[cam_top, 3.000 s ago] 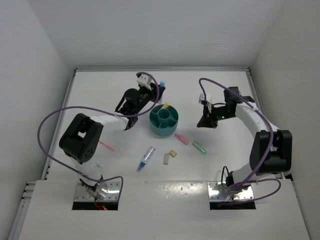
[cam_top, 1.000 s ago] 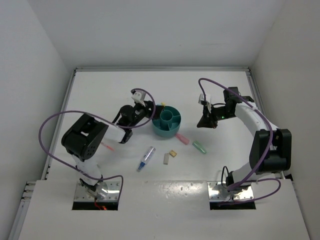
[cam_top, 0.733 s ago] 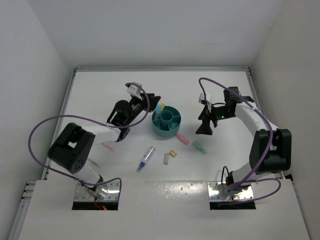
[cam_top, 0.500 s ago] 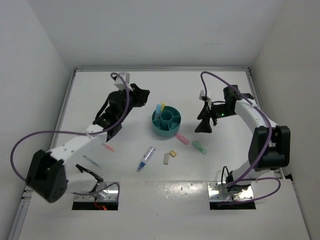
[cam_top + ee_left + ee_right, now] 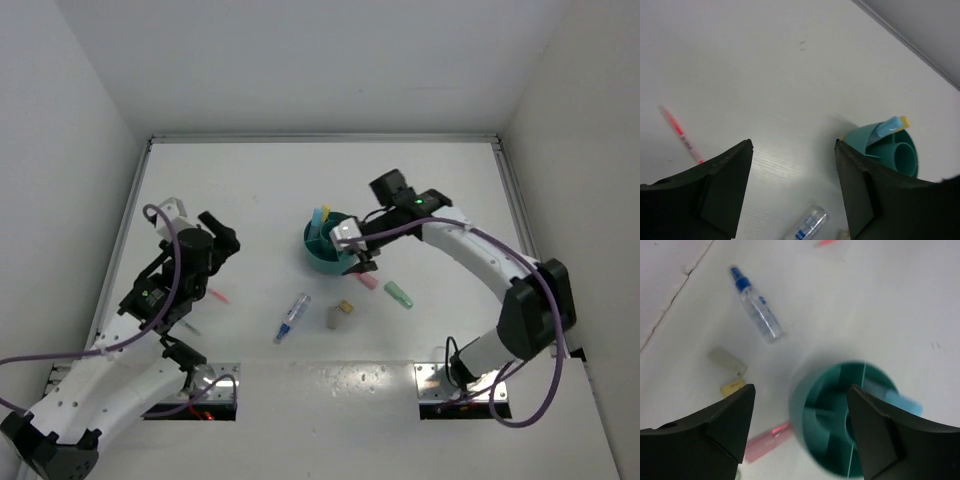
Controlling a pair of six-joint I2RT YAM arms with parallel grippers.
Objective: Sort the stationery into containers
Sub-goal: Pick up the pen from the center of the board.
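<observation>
The left tool stands wide and empty above the white counter, near a thin pink pen. The round teal plastic organiser holds a light-blue marker and a yellow marker. The right tool hovers over it, spread and gripping nothing.

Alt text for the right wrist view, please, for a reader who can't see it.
The right end effector, open and empty, hangs above a round teal organiser holding a light-blue marker. Beside it on the table lie a clear-blue pen, a grey eraser, a tan eraser and a pink marker.
</observation>
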